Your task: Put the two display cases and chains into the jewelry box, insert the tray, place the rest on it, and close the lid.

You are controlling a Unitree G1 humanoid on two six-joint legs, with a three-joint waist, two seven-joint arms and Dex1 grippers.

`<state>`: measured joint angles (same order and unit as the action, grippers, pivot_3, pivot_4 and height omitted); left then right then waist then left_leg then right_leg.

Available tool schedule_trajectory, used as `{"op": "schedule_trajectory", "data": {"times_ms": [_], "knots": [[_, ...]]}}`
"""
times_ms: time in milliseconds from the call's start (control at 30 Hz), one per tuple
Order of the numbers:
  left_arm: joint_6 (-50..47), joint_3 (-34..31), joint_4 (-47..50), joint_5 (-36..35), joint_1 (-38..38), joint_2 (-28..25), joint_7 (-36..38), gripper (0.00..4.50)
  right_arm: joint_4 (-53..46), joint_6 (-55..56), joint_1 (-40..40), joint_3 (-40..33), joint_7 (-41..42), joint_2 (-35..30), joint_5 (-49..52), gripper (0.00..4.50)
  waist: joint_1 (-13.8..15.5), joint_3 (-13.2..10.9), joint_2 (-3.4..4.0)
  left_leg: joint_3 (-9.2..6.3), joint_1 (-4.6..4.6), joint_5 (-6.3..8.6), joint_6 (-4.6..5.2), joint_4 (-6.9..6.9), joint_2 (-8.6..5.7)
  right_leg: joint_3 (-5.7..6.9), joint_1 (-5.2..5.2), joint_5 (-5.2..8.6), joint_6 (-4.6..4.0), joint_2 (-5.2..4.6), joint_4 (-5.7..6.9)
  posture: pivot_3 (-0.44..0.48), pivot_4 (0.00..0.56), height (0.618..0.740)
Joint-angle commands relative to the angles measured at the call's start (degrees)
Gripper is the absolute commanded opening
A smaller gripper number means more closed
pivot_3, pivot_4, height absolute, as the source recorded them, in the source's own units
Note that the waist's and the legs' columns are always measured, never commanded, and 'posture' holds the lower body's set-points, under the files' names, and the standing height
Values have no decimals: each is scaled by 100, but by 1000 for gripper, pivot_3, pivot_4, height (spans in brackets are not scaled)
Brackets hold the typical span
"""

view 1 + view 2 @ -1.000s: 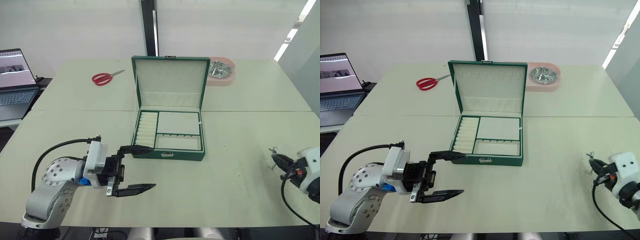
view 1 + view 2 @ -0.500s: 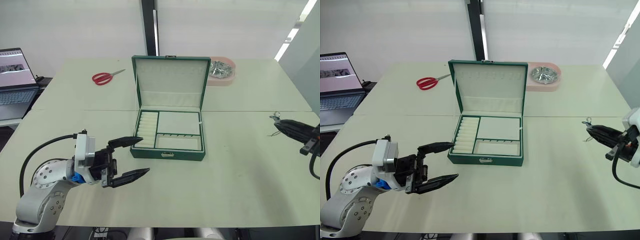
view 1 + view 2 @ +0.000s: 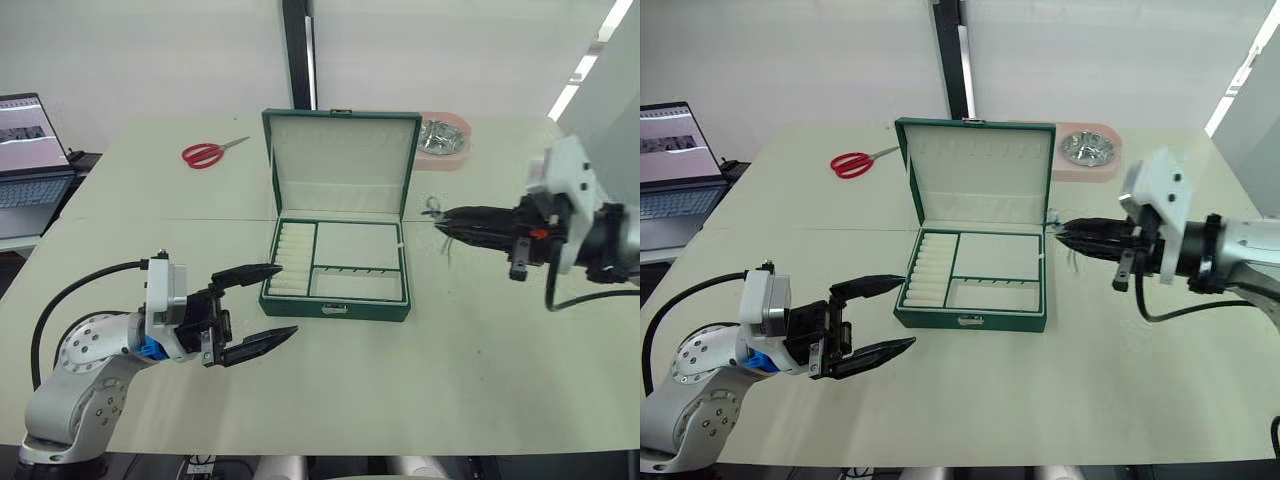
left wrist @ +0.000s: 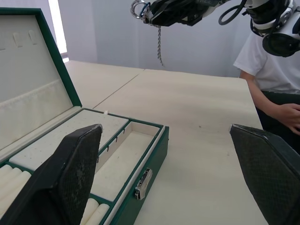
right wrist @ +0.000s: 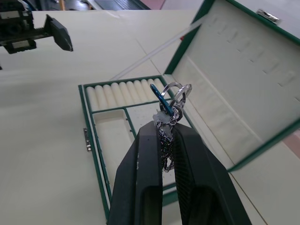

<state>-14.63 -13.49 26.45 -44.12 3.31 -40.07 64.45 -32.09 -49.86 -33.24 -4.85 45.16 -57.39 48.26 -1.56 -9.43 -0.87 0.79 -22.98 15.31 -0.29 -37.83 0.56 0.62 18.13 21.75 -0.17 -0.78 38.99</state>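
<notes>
Swinging in from the table's right edge over the past second, my right fingers [image 3: 446, 218] now hover just beside the upper right corner of the jewelry box [image 3: 337, 286], pinching a chain [image 5: 164, 140] with a cluster of metal rings and a small blue clip at its end. In the left wrist view the chain [image 4: 159, 45] hangs straight down from the closed tips, above the table [image 3: 480, 350] and clear of it. My left fingers [image 3: 258, 305] have moved a little away from me and sit spread wide, empty, just off the box's front left corner, one finger level with the box's front wall.

The jewelry box stands open in the middle of the table, its lid [image 3: 340, 165] upright behind it, cream lining and a row of hooks facing me. Inside, a tray with ring rolls on the left and two flat compartments on the right fills the base. Red-handled scissors [image 3: 210, 153] lie well behind and to the left; a pink dish [image 3: 443, 140] with metal pieces sits behind the lid's right corner. A laptop [image 3: 28, 165] stands at far left. A seated person in a white shirt [image 4: 262, 61] appears in the left wrist view.
</notes>
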Motion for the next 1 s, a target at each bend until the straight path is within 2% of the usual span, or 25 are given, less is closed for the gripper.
{"op": "schedule_trajectory", "data": {"times_ms": [33,200,467,700,1000], "knots": [[66,-164,101,-23,56,-55,35,4500,203,41,-469,465,127,180,-297,111,0,-1,-1,-1,0,0,0,0,0,0,1,0,0,0,0,0,150,740],[142,-258,43,34,161,-65,83,4500,511,207,-878,1363,401,597,-927,111,0,-1,-1,-3,0,0,0,-1,0,3,1,0,-1,-2,0,0,150,740],[152,-245,77,64,238,-46,80,4500,905,491,-859,2264,701,1036,-1870,111,-1,-1,0,-8,-2,0,1,-2,0,6,4,-1,-2,-4,3,0,150,740],[160,-155,74,130,189,-21,84,4500,1229,625,-862,2732,844,1436,-2440,111,-1,-2,1,-9,-2,0,1,-2,0,8,5,-1,-2,-4,4,0,150,740],[153,-104,23,179,117,9,125,4500,1575,361,-1016,2966,960,1770,-2848,111,-3,-2,1,-10,-2,0,1,-2,0,10,5,-1,-2,-5,4,0,150,740]]}}
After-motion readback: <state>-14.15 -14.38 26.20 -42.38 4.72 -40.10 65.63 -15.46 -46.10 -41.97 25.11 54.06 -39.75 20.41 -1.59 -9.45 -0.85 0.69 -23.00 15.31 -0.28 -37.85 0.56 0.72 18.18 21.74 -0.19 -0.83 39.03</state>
